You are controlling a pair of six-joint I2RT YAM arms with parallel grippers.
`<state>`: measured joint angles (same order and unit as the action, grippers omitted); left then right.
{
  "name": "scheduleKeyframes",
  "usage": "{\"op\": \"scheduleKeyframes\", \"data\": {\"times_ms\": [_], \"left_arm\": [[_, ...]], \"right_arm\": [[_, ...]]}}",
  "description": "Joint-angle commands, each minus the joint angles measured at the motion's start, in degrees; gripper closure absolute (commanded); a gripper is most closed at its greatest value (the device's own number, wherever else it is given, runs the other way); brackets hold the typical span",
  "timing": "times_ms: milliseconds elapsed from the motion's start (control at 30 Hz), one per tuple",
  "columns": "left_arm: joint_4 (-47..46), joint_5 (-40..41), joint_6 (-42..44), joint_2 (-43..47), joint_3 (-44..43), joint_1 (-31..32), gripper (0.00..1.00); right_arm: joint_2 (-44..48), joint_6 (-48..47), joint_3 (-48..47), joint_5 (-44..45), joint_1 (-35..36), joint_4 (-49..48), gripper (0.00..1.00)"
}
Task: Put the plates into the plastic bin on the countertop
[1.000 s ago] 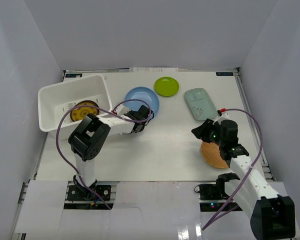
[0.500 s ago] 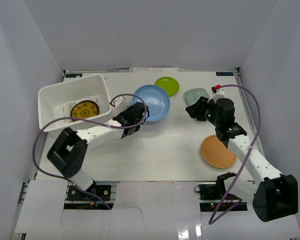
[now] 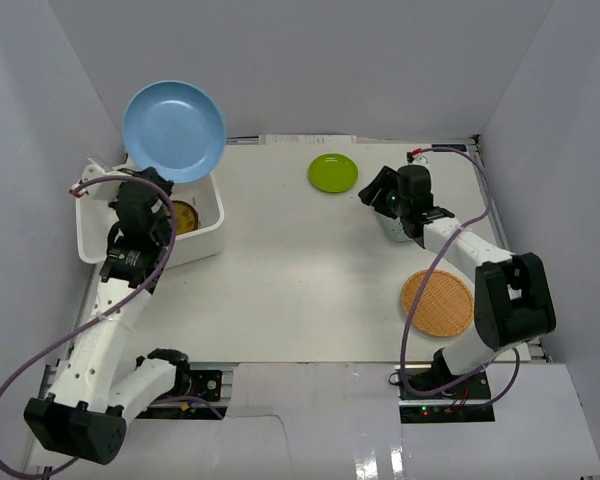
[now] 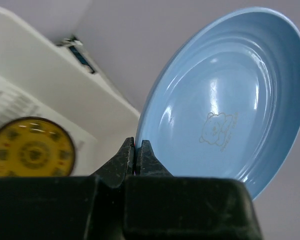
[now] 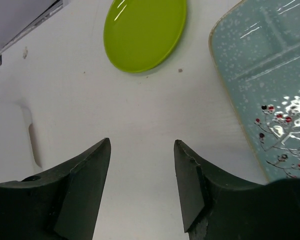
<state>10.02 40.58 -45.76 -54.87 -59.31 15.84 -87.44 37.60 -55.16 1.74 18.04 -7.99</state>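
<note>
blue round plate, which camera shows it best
The left wrist view: the blue round plate is close up, inner rings and bear print clear, its rim pinched in the left gripper's jaws. The top external view shows it whole but small, held up near the white plastic bin. The right wrist view misses it.

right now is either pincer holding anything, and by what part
Left pincer grips the blue plate by its rim; right pincer is open, holding nothing.
</note>
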Motion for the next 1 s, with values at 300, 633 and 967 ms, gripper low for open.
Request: {"op": "scheduleKeyframes", "data": {"times_ms": [300, 633, 967], "left_arm": [[10.89, -21.08, -0.12, -10.42, 4.46, -25.15, 1.00], [10.63, -17.55, 1.37, -18.07, 6.92, -27.00, 1.00], [8.27, -19.73, 6.99, -17.92, 5.96, -27.00, 0.10]], "right_arm": [[-19.59, 17.14, -15.85, 10.30, 3.05, -3.97, 0.38], [-30.94, 22.68, -23.06, 10.57, 3.05, -3.35, 0.41], [-38.41, 26.82, -26.49, 8.90, 1.82, -5.72, 0.43]]}}
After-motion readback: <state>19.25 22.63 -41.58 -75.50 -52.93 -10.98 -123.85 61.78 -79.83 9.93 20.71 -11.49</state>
